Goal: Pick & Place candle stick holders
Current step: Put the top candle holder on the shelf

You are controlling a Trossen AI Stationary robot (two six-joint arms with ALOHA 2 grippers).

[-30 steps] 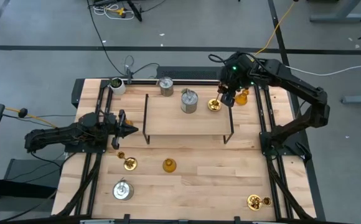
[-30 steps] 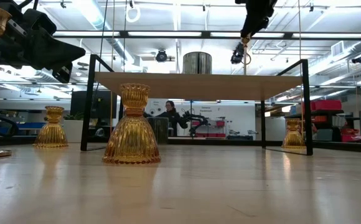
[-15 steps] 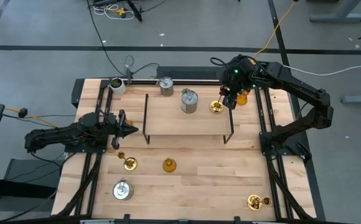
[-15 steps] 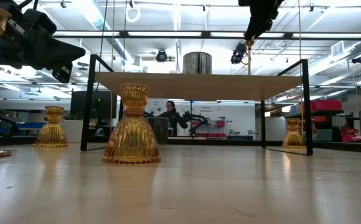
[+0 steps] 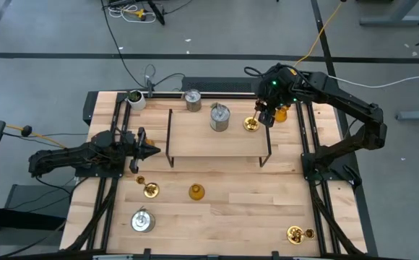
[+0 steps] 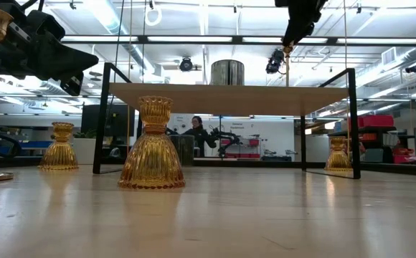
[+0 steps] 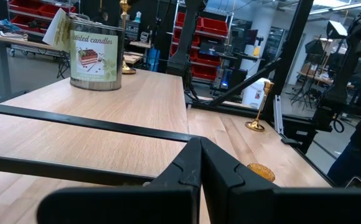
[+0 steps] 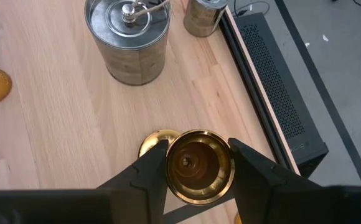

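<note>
Two arms up on my screen. My right gripper [image 8: 199, 163] sits over the rack's [image 5: 195, 141] right end, fingers [image 8: 144, 171] pinching a brass candle holder [image 8: 198, 165] by its cup. Its base is just above or on the rack top; I cannot tell which. A metal can holder [image 5: 219, 117] stands beside it on the rack. My left gripper [image 5: 152, 150] waits at the rack's left side, fingers pressed together on nothing. Down on the table [image 5: 231, 209] I see an amber holder [image 5: 196, 191], a brass one [image 5: 150, 190] and another can [image 5: 142, 220].
</note>
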